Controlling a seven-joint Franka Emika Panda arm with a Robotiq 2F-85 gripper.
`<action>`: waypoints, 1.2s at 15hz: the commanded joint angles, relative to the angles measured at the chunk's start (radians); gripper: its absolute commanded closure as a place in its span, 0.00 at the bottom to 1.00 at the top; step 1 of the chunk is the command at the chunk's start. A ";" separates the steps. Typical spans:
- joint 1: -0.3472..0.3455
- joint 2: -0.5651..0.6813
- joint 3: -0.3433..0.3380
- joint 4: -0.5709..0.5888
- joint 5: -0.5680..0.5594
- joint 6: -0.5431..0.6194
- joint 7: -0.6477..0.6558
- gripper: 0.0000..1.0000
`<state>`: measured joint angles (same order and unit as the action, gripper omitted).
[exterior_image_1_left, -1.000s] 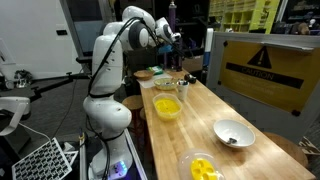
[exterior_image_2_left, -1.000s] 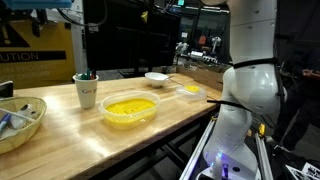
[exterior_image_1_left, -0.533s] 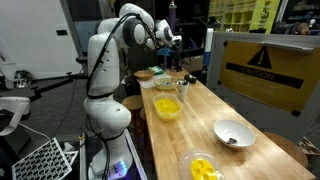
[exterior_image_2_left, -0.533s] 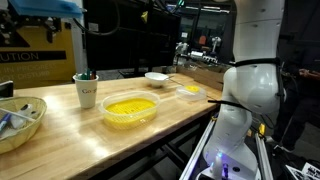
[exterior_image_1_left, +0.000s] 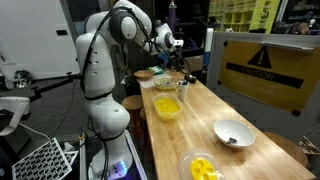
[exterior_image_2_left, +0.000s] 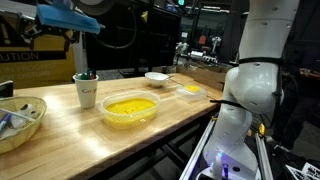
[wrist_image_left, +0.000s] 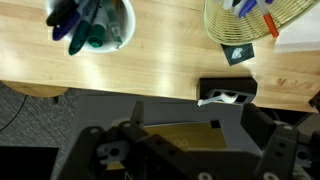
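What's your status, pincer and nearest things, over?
Pincer open, empty, high above wooden table end. White cup of markers and woven basket below, untouched. Nothing in between.

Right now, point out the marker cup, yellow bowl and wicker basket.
marker cup (exterior_image_2_left: 87, 96): in an exterior view, white side wall.
yellow bowl (exterior_image_2_left: 130, 119): in an exterior view, front wall.
wicker basket (exterior_image_2_left: 26, 132): in an exterior view, woven wall.

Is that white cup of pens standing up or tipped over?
Upright: the cup stands on the table, and the pens poke out of its open top.
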<state>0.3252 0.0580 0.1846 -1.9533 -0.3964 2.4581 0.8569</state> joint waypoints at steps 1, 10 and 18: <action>-0.047 -0.122 0.003 -0.171 0.036 0.099 0.020 0.00; -0.128 -0.240 0.039 -0.352 0.015 0.202 0.078 0.00; -0.167 -0.238 0.055 -0.406 0.059 0.270 0.065 0.00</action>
<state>0.1844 -0.1629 0.2214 -2.3251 -0.3738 2.6909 0.9276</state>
